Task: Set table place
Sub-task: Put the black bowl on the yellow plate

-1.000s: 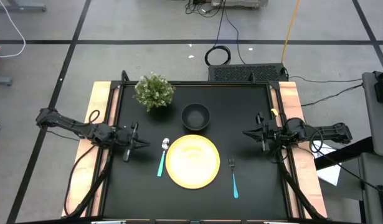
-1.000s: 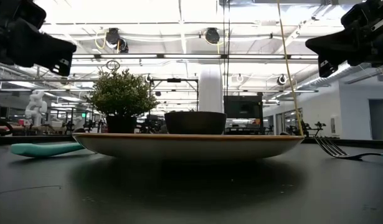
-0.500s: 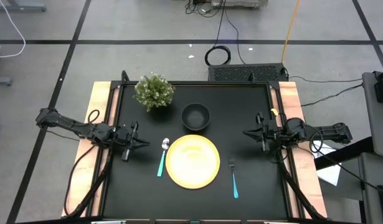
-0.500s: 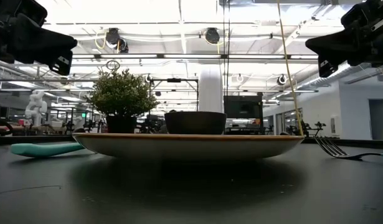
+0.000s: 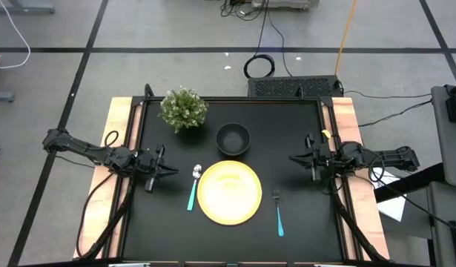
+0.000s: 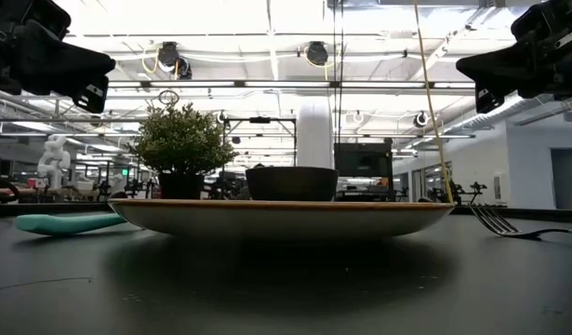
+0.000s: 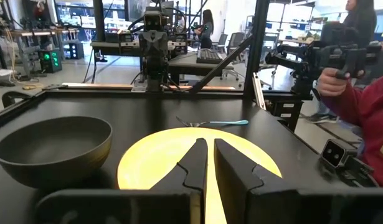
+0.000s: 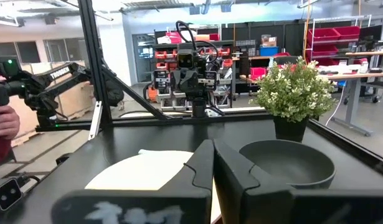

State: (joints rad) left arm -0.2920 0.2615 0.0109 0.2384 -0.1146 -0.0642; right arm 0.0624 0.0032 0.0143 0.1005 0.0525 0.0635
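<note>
A round yellow plate (image 5: 229, 193) lies on the black table (image 5: 302, 126), near its front middle. A black bowl (image 5: 233, 139) stands just behind it. Left of the plate is a teal-handled spoon (image 5: 193, 187), and right of it a teal-handled fork (image 5: 277, 211). My left gripper (image 5: 176, 171) hovers shut at the table's left side, pointing level at the plate (image 7: 154, 168). My right gripper (image 5: 291, 158) hovers shut at the right side, facing the bowl (image 8: 288, 163) and plate (image 8: 141, 168). Neither has anything between its fingers.
A bushy green potted plant (image 5: 183, 109) stands at the far left corner. Pale wooden strips (image 5: 115, 133) run along the table's left and right sides. A person in a red sleeve (image 7: 365, 99) stands at the table's front side, holding a device.
</note>
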